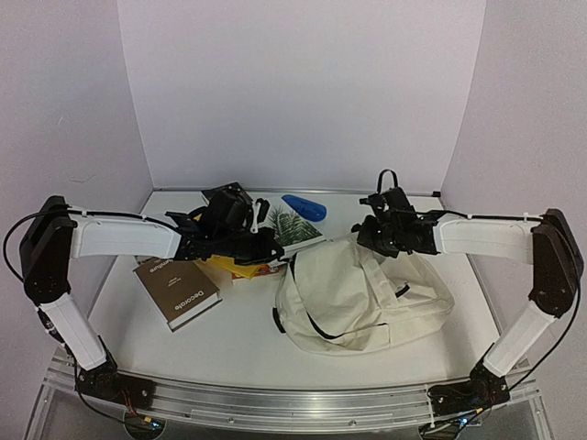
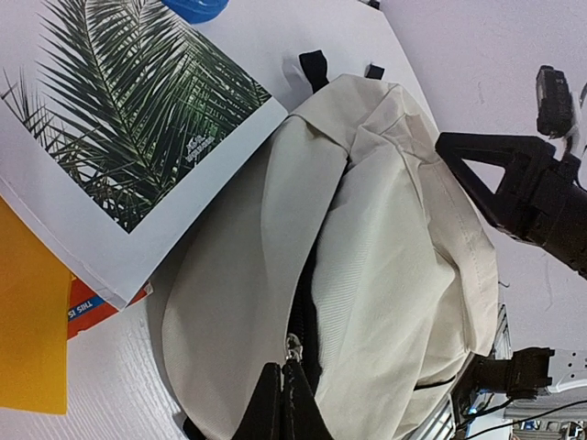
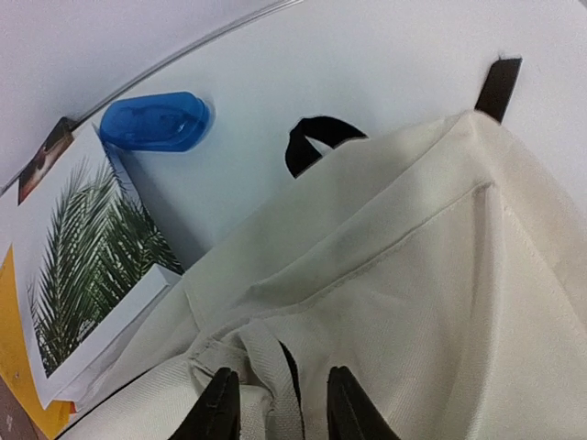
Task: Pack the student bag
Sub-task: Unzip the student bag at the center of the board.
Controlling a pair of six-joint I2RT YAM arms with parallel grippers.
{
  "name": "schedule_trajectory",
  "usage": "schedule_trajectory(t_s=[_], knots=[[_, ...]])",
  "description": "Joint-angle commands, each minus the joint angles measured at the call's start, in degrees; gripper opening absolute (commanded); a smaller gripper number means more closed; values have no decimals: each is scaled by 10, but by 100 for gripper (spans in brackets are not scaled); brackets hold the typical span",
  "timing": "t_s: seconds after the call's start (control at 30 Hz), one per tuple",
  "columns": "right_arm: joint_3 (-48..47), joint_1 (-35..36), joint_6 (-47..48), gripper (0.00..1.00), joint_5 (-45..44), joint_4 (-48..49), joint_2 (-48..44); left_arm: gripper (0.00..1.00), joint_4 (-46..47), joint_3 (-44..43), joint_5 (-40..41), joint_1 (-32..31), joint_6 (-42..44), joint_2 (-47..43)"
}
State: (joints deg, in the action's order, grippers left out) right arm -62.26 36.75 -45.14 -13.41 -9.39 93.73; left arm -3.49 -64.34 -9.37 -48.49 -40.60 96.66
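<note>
The right end effector stands with fingers apart, a cream fold of the bag between them. Beyond the bag on the white surface lie a blue case and a palm-leaf book, the case just past the book's far end.

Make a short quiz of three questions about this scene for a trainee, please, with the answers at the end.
1. True or false: the student bag stands upright.
2. What does the left gripper pinch? A: the zipper pull. B: the blue object. C: the brown book.
3. Which gripper has its jaws apart?

Key
1. False: it lies slumped on the table.
2. A.
3. The right gripper, over the bag's cream fabric.
</note>
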Motion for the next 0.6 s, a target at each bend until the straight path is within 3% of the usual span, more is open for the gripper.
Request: schedule_trajectory(t_s=[0.0, 0.1, 0.37, 0.47, 0.57], knots=[[-18, -3, 31, 57, 43, 26, -92, 0, 24, 8, 2, -3, -6, -35], [-17, -4, 17, 65, 98, 27, -118, 0, 56, 17, -12, -3, -2, -44], [-4, 13, -25, 69, 180, 37, -119, 2, 85, 35, -76, -3, 23, -64], [-6, 27, -30, 70, 193, 37, -110, 15, 82, 63, -55, -3, 7, -90], [-6, 42, -49, 70, 215, 41, -109, 39, 54, 87, -5, -1, -13, -123]])
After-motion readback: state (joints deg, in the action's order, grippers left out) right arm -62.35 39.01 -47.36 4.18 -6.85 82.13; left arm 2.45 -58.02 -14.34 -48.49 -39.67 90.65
